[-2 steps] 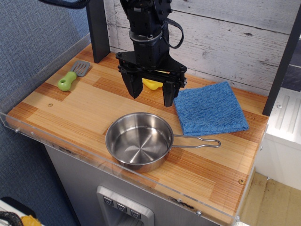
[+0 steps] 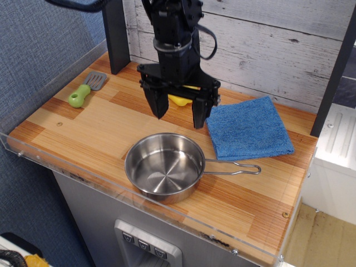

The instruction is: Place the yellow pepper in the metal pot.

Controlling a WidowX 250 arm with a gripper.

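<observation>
The yellow pepper (image 2: 179, 100) lies on the wooden table near the back wall, mostly hidden behind my gripper; only a small yellow patch shows between the fingers. My black gripper (image 2: 178, 114) hangs open just in front of and above it, one finger on each side, holding nothing. The metal pot (image 2: 164, 166) stands empty at the front of the table, its wire-loop handle (image 2: 236, 168) pointing right. The gripper is just behind the pot's far rim.
A blue cloth (image 2: 247, 128) lies right of the gripper. A green-handled grey spatula (image 2: 87, 89) lies at the back left. A dark post (image 2: 115, 36) stands behind it. A clear plastic rim (image 2: 139, 192) edges the table front.
The gripper has shifted slightly down toward the pepper. Nothing else has moved.
</observation>
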